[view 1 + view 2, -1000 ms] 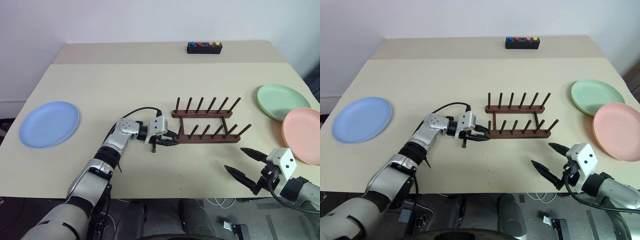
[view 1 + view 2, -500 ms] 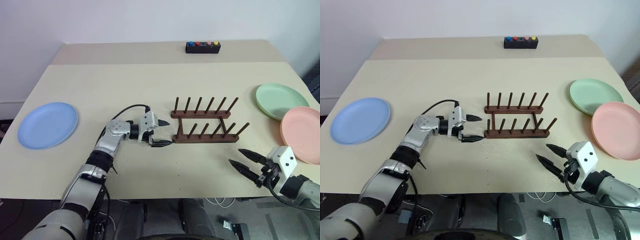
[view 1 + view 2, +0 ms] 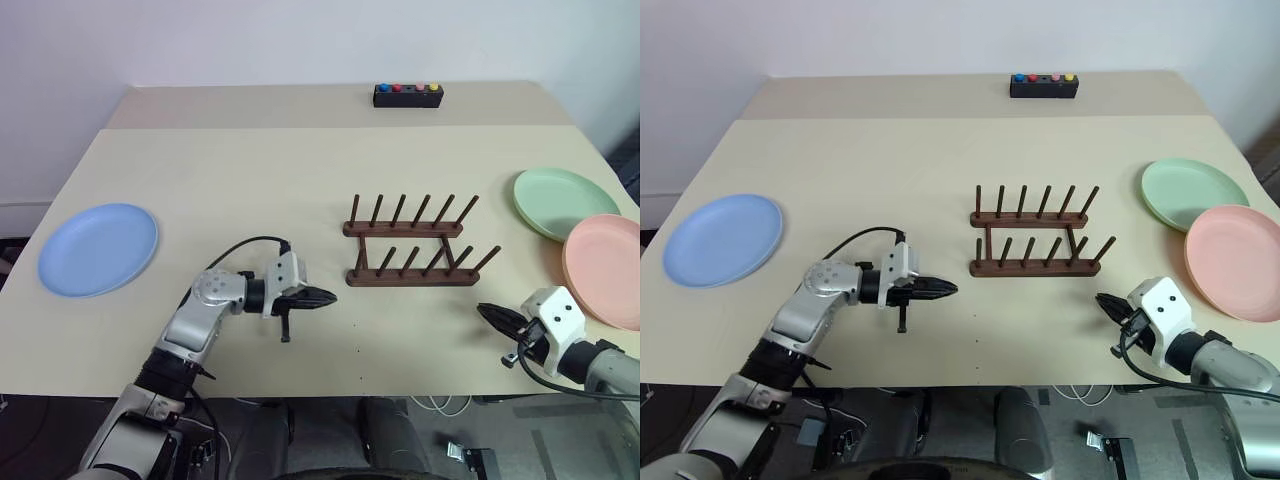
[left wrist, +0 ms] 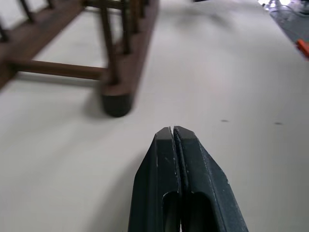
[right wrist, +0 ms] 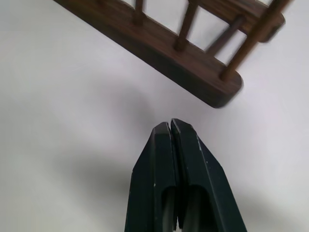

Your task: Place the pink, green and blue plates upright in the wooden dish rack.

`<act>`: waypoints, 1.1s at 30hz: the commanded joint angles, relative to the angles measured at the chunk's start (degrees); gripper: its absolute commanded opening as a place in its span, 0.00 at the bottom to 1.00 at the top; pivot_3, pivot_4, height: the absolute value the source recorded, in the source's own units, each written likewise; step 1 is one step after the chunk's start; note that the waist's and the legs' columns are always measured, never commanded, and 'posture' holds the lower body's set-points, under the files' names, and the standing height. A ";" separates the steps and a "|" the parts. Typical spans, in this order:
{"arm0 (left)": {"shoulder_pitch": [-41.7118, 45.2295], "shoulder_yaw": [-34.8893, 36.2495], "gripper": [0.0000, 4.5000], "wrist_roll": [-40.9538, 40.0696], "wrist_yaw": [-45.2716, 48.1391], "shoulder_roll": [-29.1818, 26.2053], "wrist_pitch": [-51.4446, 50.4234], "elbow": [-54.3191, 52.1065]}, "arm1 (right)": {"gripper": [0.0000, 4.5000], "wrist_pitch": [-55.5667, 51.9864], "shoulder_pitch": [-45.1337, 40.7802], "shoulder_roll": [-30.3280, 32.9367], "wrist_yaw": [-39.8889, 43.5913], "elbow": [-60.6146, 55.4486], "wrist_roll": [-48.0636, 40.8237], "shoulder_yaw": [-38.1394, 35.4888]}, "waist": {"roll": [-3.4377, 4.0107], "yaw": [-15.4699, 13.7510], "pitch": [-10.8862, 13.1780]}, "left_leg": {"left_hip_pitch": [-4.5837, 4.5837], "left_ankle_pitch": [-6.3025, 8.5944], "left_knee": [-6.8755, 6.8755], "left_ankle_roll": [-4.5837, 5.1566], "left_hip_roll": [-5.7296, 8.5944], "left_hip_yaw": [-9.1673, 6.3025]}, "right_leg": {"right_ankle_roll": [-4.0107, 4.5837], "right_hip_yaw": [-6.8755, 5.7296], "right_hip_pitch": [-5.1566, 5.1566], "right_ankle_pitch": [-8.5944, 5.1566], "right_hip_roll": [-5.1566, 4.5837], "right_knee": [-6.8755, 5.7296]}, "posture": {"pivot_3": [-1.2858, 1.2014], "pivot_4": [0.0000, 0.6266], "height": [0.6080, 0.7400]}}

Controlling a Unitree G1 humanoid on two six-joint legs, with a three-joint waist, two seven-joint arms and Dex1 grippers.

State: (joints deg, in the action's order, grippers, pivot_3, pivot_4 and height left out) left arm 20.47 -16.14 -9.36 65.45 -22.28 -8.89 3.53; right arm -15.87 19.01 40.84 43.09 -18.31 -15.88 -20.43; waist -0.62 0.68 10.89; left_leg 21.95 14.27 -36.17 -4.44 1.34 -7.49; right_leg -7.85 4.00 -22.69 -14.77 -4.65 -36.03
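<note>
The dark wooden dish rack [image 3: 412, 246] stands empty near the table's middle, and shows close up as the rack [image 4: 116, 72] and the rack [image 5: 193, 63] in the wrist views. The blue plate [image 3: 98, 249] lies flat at the far left. At the right edge, the green plate [image 3: 566, 202] and the pink plate [image 3: 606, 268] lie flat, the pink one nearer me. My left gripper [image 3: 328, 296] is shut and empty, a short way left of the rack's near rail. My right gripper [image 3: 487, 313] is shut and empty, in front of the rack's right end.
A black box with coloured buttons [image 3: 408, 94] sits at the table's far edge. The cream table [image 3: 250, 180] is bare between the blue plate and the rack. A black cable [image 3: 245, 246] loops over my left wrist.
My left gripper drew back from the rack's left end toward me, opened, then shut. My right gripper went from wide open to shut and shifted slightly right.
</note>
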 commanded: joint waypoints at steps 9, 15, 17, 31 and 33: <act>-0.08 -2.77 0.00 3.34 -12.26 6.11 -2.52 -3.84 | 0.00 2.89 -4.89 -0.30 -1.66 2.67 3.34 2.76 | 0.01 0.17 0.00 | -0.04 0.00 0.01 0.00 0.00 0.00 | -0.10 0.00 0.01 0.05 0.01 0.00 | 0.52 0.24 1.00; 1.23 -2.86 0.00 5.15 -15.59 6.38 -1.28 -1.32 | 0.00 3.60 -8.63 -0.45 -2.69 5.83 4.91 4.99 | 0.01 0.08 -0.01 | -0.04 0.00 0.00 0.00 0.00 0.00 | -0.14 0.00 0.02 0.08 0.01 0.00 | 0.52 0.24 1.00; 1.68 -2.59 0.00 5.06 -16.01 6.53 -1.01 -0.67 | 0.00 3.84 -10.07 -0.32 -2.83 7.20 5.44 5.81 | 0.01 0.09 -0.01 | -0.04 0.00 0.00 0.00 0.01 0.00 | -0.14 0.00 0.02 0.08 0.01 0.00 | 0.52 0.24 1.00; 3.91 -1.60 0.00 5.83 -19.28 6.73 2.10 3.46 | 0.00 8.47 -18.19 -0.85 -4.29 14.90 9.04 10.08 | 0.02 0.15 -0.01 | -0.06 0.00 0.02 0.00 0.01 0.01 | -0.17 0.00 0.02 0.10 0.01 -0.01 | 0.52 0.24 1.00; 4.18 -1.55 0.00 5.85 -19.50 6.76 2.40 3.92 | 0.00 8.92 -19.04 -0.83 -4.40 15.77 9.21 10.47 | 0.02 0.14 -0.01 | -0.06 0.00 0.01 0.00 0.01 0.00 | -0.17 0.00 0.01 0.10 0.01 -0.01 | 0.52 0.24 1.00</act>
State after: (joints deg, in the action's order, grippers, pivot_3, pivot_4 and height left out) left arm 23.61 -18.93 -3.68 46.29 -15.62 -7.83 8.00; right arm -8.24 0.82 40.24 39.22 -2.36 -6.98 -9.47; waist -0.60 0.82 10.88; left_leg 21.88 14.27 -36.16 -4.45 1.35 -7.49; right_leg -8.02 4.00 -22.68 -14.67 -4.64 -36.04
